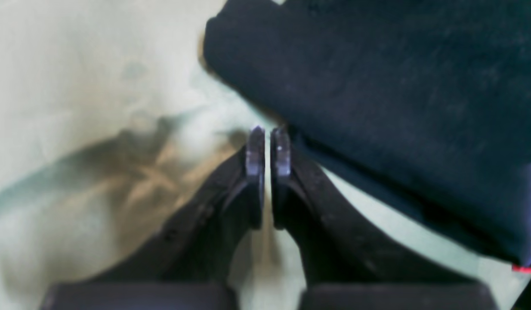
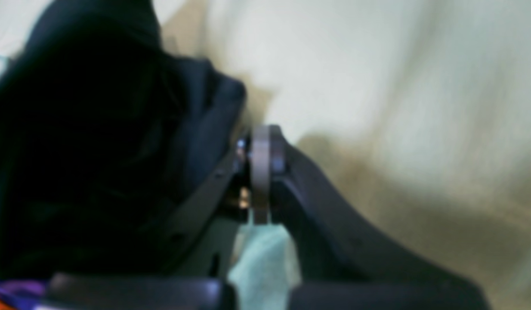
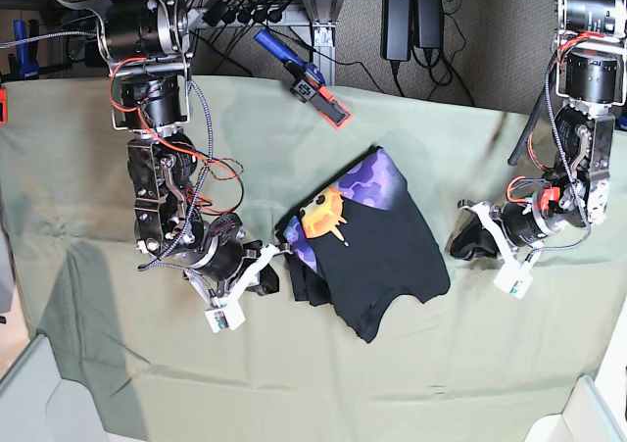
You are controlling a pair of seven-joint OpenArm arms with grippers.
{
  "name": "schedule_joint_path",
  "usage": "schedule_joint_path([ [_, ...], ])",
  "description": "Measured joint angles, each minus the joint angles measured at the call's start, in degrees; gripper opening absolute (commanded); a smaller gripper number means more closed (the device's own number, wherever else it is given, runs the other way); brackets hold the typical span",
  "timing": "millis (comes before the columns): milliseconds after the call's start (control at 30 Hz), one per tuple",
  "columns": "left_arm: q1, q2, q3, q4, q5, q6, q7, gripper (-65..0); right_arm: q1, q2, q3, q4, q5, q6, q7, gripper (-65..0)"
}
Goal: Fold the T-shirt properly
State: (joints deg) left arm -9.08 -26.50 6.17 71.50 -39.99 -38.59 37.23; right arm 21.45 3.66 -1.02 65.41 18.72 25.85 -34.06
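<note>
The T-shirt (image 3: 367, 246) lay at nine o'clock from the left gripper (image 3: 468, 238), which was pinched closed on nothing. The right gripper (image 3: 277, 266) was nearer, closed at the shirt's edge.

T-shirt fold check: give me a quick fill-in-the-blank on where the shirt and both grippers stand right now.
1. The T-shirt lies bunched on the pale green ____.
2. The left gripper is ____, with nothing between its pads, beside the shirt's edge.
3. The right gripper sits at the shirt's side nearest the ____ graphic.
4. The shirt's visible print is ____ patterned.

Missing words: cloth; shut; orange-yellow; purple
</note>
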Motion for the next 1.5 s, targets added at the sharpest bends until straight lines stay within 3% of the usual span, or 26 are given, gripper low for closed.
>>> schedule_joint_path([
  [267, 0.17, 5.29, -0.15, -0.04, 5.49, -0.02, -1.68, -63.3, -0.98, -1.14, -0.85, -0.92, 3.80, 0.02, -2.58, -65.0],
  [500, 0.15, 7.61, -0.20, -1.05, 8.52, -0.02, -3.78, -63.3, -2.16, -0.83, -5.66, -0.50, 4.17, 0.00, -2.64, -65.0],
  [800, -0.46, 7.43, 0.17, -1.95, 11.08, -0.04, -6.23, -63.3, -9.68, -0.66, -5.73, 9.49, 7.45, 0.02, -6.25, -65.0],
  [1000, -2.19, 7.43, 3.23, -2.01, 11.08, -0.04, -6.25, -63.3, -14.29, -0.68, -5.81, 16.74, 7.63, 0.02, -7.87, -65.0],
  [1167, -2.10, 7.43, 5.92, -2.01, 11.04, -0.04, -6.47, -63.3, -16.87, -0.72, -5.81, 20.76, 11.19, 0.02, -8.46, -65.0],
  [1500, -3.30, 7.43, 6.16, -2.01, 11.17, -0.09, -6.82, -63.3, -18.97, -3.87, -6.03, 21.44, 12.26, 0.02, -10.64, -65.0],
])
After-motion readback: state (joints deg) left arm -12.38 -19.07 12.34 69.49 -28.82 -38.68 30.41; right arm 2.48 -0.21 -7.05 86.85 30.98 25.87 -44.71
